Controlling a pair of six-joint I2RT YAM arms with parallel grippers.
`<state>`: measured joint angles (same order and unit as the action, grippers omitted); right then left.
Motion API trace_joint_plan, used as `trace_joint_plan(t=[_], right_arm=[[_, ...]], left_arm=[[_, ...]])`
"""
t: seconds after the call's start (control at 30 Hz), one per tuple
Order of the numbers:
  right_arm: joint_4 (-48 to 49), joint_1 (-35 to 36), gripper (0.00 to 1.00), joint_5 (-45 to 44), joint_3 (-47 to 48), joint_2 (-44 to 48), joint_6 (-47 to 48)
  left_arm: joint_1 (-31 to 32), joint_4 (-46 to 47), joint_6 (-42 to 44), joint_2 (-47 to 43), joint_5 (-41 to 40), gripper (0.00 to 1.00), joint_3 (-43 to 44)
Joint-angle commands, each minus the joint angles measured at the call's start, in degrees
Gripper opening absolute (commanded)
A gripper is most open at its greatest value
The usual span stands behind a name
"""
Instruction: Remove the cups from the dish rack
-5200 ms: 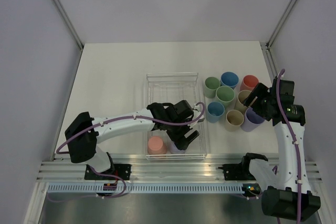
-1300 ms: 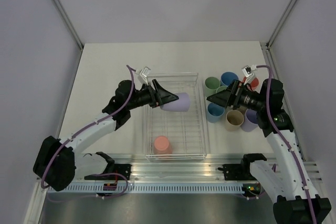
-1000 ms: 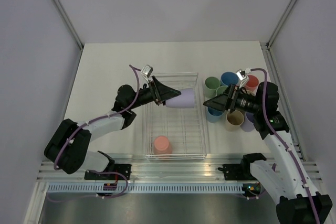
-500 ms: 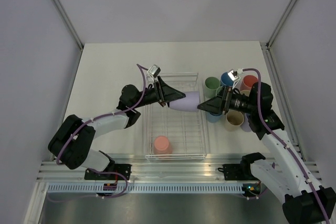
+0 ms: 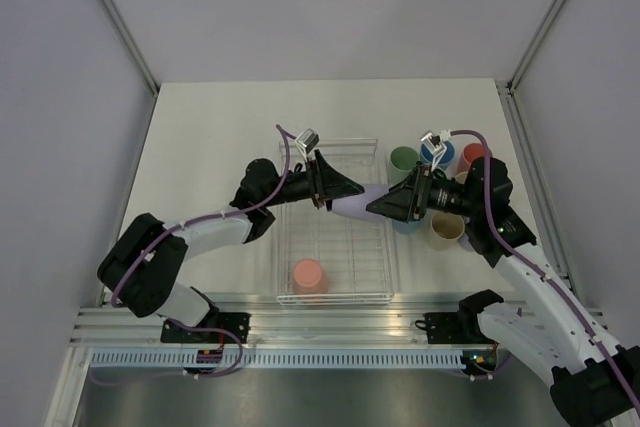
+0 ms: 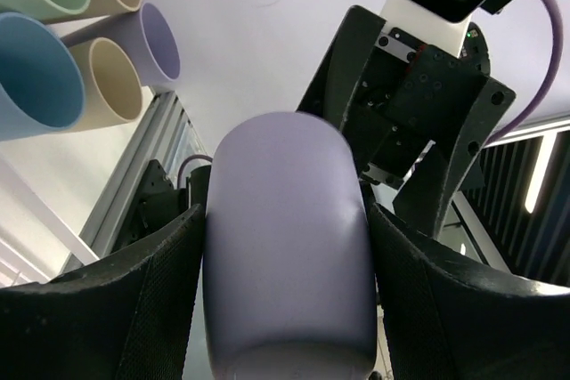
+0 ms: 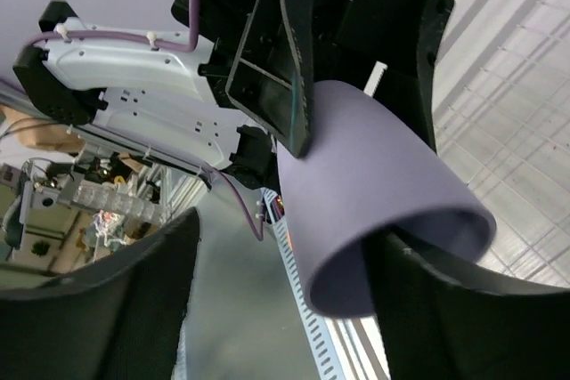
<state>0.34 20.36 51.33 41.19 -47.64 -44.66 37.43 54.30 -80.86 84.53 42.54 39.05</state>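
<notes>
My left gripper (image 5: 338,196) is shut on a lavender cup (image 5: 358,201), held on its side above the white wire dish rack (image 5: 330,143), mouth pointing right. In the left wrist view the cup (image 6: 285,238) fills the gap between both fingers (image 6: 134,309). My right gripper (image 5: 388,206) is open, its right jaw reaching into the cup's mouth (image 7: 392,211); the left jaw is well clear of it. One salmon cup (image 5: 307,275) stands upside down in the rack's near end. Several cups (image 5: 404,159) stand on the table right of the rack.
The group of cups right of the rack includes a blue one (image 5: 437,152), a salmon one (image 5: 472,155) and a beige one (image 5: 447,230), partly hidden under my right arm. They show in the left wrist view (image 6: 53,68). The rack's grid floor (image 7: 525,60) lies below.
My left gripper has lifted the lavender cup out of the rack. My right gripper has moved left from over the cup group to meet the cup's mouth.
</notes>
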Motion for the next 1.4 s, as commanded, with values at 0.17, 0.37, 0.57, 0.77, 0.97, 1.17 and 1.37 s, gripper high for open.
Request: trace_joint_plan(t=[0.17,0.37,0.57,0.77,0.97,1.17,1.37], right_arm=[[7.75,5.13,0.12,-2.03,1.08,-2.2,-0.95],[4.07,5.3,0.01,-3.25,2.49,-1.93,1.24],[-11.63,5.3,0.01,-10.97,8.62,-1.41,11.42],[-32.9,5.13,0.01,-39.24,19.16,-5.78,20.84],[-46.46,1.01,0.01,-77.83,27.79,-13.26,17.34],[-46.56,-23.5,0.01,-78.22,29.82,-16.16,13.3],[-46.93,-33.53,0.01,-74.37,30.8,-23.37,10.48]], left_arm=[[3.09,11.06,-3.94,4.41,-1.06,0.02,3.76],[3.09,23.64,-10.72,8.81,-2.64,0.32,2.27],[-0.59,22.0,-8.97,6.71,-4.13,0.82,-0.98],[-7.72,-2.93,5.07,-4.34,-3.7,1.0,-1.35],[-6.85,-50.22,33.11,-15.17,-13.61,1.0,9.37],[-6.14,-70.35,45.34,-20.98,-21.54,1.0,12.63],[-3.07,-79.69,52.55,-19.05,-22.76,1.0,15.0]])
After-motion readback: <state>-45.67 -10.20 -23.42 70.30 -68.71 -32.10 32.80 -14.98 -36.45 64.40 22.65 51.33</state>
